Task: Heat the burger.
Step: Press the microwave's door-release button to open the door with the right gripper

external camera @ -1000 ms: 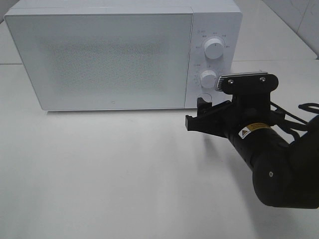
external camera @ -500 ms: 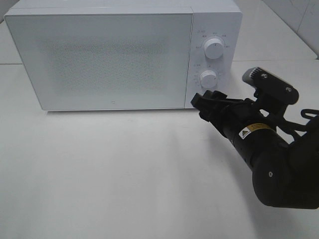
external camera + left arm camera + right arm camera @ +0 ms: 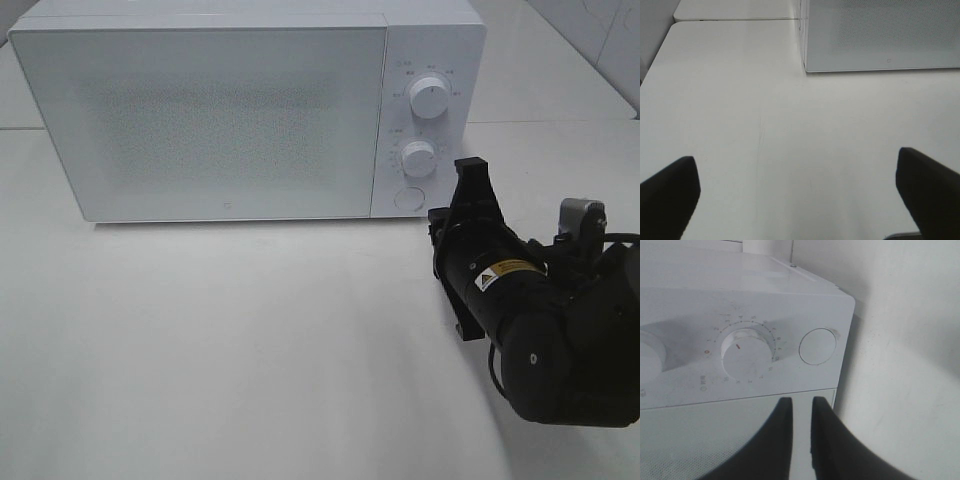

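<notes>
While the left gripper (image 3: 796, 162) hangs low over the bare white table (image 3: 740, 100), its two dark fingers (image 3: 670, 195) stand wide apart with nothing between them. It faces the left front corner of the microwave (image 3: 230, 110).

Microwave: white, box-shaped, standing on the table. Its door (image 3: 210, 120) is shut. The door's window is a frosted grey panel with a fine dot screen, and nothing shows through it.

Burger: seen in no view, so I cannot tell where it is.

Control panel, right of the door: upper knob (image 3: 428, 96), lower knob (image 3: 418, 158) with a ring of small numerals, and a flat round button (image 3: 408, 197) below them. All are white.

Right arm (image 3: 530, 320): matte black, reaching in from the right, wrist rolled onto its side. The right gripper (image 3: 801, 402) is just in front of the panel near the button. Its tapered black fingers (image 3: 782, 420) are drawn almost together with a thin slit between them, holding nothing. I cannot tell whether they touch the microwave.
</notes>
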Controlling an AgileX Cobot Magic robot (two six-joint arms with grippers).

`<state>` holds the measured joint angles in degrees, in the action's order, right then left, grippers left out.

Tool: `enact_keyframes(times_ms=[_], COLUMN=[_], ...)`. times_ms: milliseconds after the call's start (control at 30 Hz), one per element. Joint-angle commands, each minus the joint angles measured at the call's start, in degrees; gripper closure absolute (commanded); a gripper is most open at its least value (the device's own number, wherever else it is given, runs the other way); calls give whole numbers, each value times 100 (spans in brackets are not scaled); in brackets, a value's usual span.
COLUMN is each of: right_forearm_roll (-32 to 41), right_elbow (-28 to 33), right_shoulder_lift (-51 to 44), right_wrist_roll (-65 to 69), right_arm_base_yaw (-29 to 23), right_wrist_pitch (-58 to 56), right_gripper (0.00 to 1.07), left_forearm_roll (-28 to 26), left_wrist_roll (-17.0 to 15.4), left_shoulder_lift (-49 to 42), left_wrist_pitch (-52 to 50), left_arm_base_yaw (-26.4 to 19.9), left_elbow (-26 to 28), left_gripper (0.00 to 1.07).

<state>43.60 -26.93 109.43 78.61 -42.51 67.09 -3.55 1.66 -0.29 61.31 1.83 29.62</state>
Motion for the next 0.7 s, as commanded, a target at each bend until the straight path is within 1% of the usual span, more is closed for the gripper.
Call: enact_keyframes(times_ms=[33,100,300,367,467,533,567,700], right_forearm_roll=[23,109,115,92,92,80,80,80], right_elbow=[-103,-218,-481,-619,-659,-814,-814,-1077], right_shoulder_lift=[74,132,286,424,464,533,533,533], right_wrist_roll=[361,441,441,441,441,350,350,-92], right_arm_base_yaw=[-34,-17,-11,74,132,344,344,625], right_wrist_pitch=[6,-97,-143,-304,-390,-567,-567,-900], right_gripper=[103,107,107,107,107,107,107,107], left_forearm_roll=[23,23,23,23,23,23,23,23], left_wrist_roll=[-52,-52,-52,-52,-52,-52,-52,-52], left_shoulder_lift=[-29,-29,-29,-29,-29,-29,-29,-29], left_wrist_pitch=[11,11,11,11,11,11,11,11], left_arm_base_yaw=[-23,-23,-23,-23,-23,-23,-23,-23], left_elbow=[-6,-6,-6,-6,-6,-6,-6,-6], left_gripper=[7,7,7,7,7,7,7,7])
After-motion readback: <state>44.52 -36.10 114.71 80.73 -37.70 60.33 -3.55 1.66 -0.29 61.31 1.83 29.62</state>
